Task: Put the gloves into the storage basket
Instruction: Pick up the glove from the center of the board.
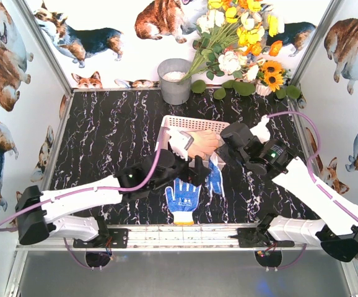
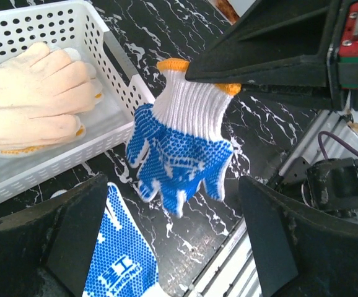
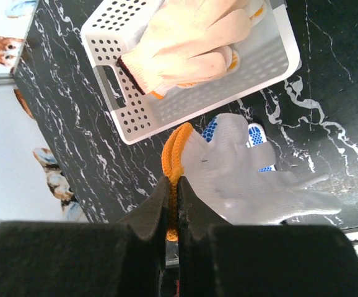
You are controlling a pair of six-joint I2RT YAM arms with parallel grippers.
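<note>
The blue-dotted glove (image 2: 182, 142) hung cuff-up, long axis vertical, tips toward the desk (image 2: 166, 37), just outside the near wall of the storage basket (image 2: 55, 25) rather than over it. My right fingers (image 3: 174, 184) were clenched on its orange cuff from above, and the basket lay farther back and leftward. My left fingers (image 1: 196, 169) stood released and empty, facing the glove.

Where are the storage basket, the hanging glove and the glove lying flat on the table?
storage basket (image 2: 36, 25), left wrist view, perforated back wall.
hanging glove (image 2: 179, 148), left wrist view, blue-dotted palm.
flat glove (image 1: 183, 195), top external view, blue-dotted palm.
</note>
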